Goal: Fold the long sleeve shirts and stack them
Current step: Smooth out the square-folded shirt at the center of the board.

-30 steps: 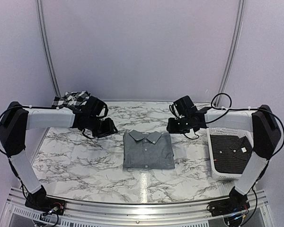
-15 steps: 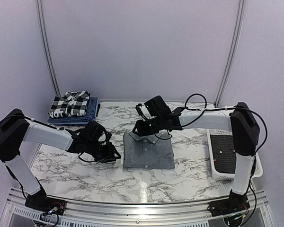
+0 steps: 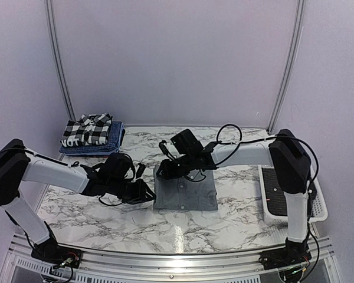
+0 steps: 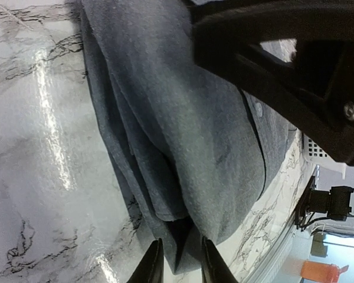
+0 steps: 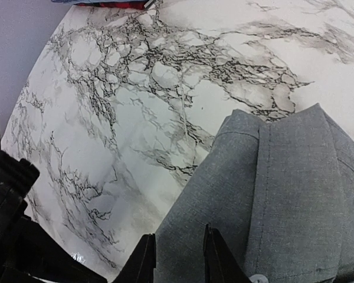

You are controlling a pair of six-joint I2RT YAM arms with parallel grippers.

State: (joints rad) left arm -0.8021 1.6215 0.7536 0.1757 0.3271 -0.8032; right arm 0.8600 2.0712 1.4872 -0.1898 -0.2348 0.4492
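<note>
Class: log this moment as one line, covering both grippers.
folded mid-grey button-front cloth shirt: lying flat | left gripper: astride its near left corner | right gripper: astride its collar-end left edge | grip: unconfirmed

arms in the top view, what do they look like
The left arm and right arm each have white tubular links, bulky black joint housings and black bases. Thin black cables loop off them. The left hand and right hand each end in two slim black fingers.
</note>
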